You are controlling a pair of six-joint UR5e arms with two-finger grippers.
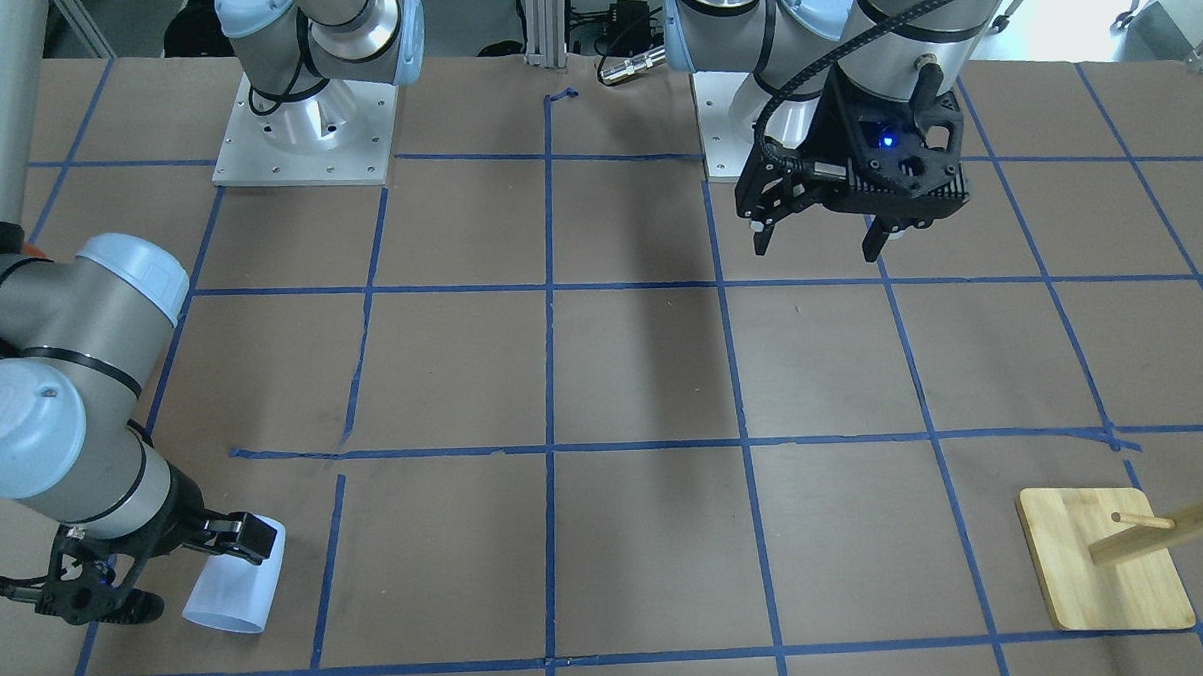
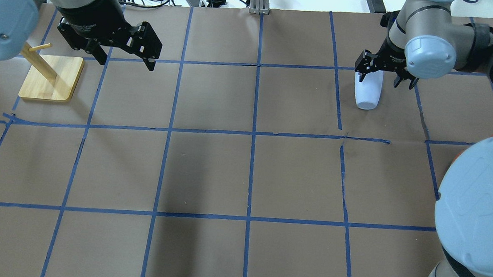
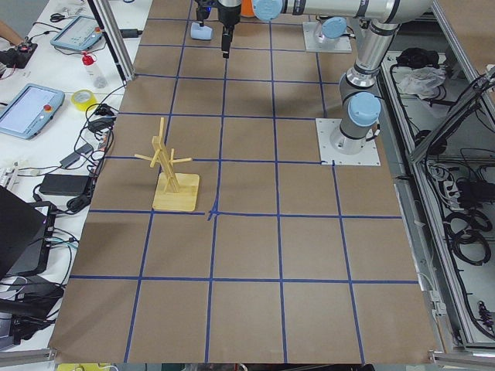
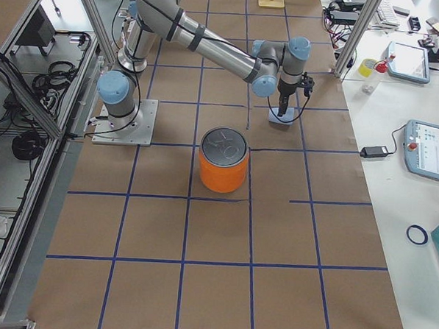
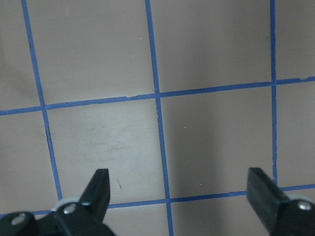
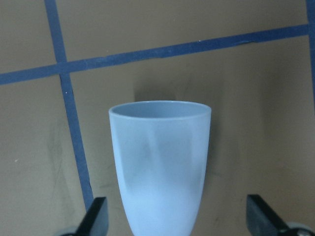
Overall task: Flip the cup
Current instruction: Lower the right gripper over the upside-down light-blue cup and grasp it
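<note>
The cup lies on its side on the desk, its narrow closed end between the right jaws and its wide rim pointing out past their tips, away from the robot. The right jaws stand wide apart, a fingertip on either side of the base with bare desk showing in both gaps, so nothing is gripped; whether the tips are down level with the wall or a little above it, I cannot tell. The left jaws are likewise spread with nothing between them, hanging over bare desk well apart from the cup; a wooden peg stand is near them, on their outer side.

By its look the cup is thin moulded plastic: light, fairly stiff, smooth. Lying on a round wall, it would likely roll at a one-sided nudge, so both tips ought to meet it together. The taper matters; a pinch right at the narrow end may squeeze the cup out forward, rim first, and a hard pinch close to the open rim could bow the wall. The better hold seems to be across the wall a little forward of the base, toward the middle, with modest force; from there a turn of the wrist could stand it up. So light a thing may tip on release; it wants setting down flat before the jaws part.
</note>
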